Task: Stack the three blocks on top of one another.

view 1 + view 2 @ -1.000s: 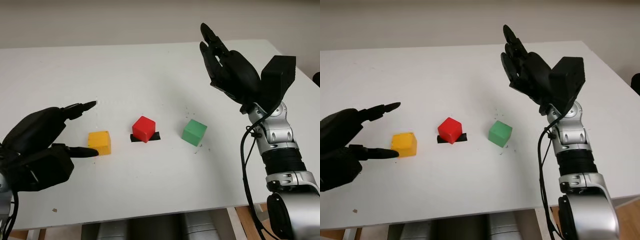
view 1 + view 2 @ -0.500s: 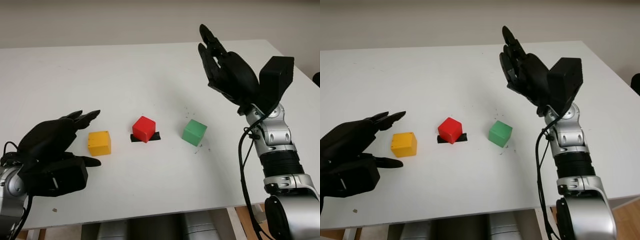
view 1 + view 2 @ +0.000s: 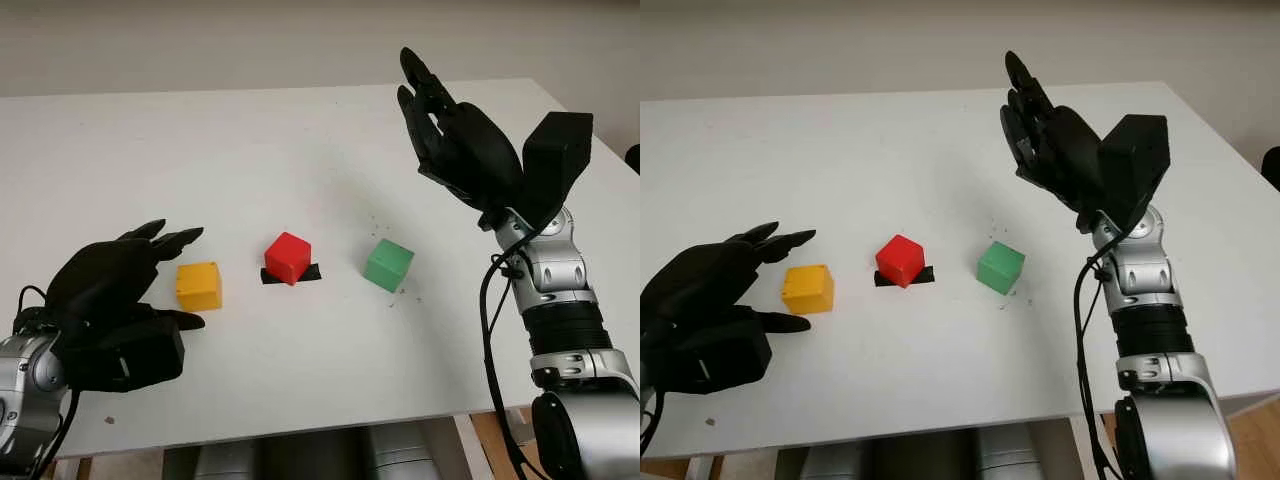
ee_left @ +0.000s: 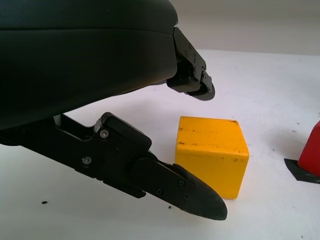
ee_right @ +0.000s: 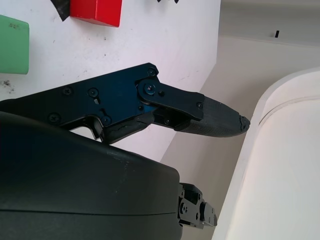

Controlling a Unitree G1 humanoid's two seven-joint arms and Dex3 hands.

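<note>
Three blocks sit apart in a row on the white desk [image 3: 300,120], none yet stacked: a yellow block [image 3: 199,285] toward the left edge, a red block [image 3: 287,257] in the middle atop a black tape mark [image 3: 305,274], and a green block [image 3: 388,264] to its right. The left robot hand [image 3: 120,300] is open just beside the yellow block, fingers bracketing it without touching; the right robot hand [image 3: 455,140] is released and raised well above the desk, beyond the green block. The likely risk: a finger closing off-centre could nudge or spin the yellow block away rather than grip it, and a tilted release onto the red block would topple it. The yellow block's side facing the palm is hidden, and the tape mark lies mostly beneath the red block
</note>
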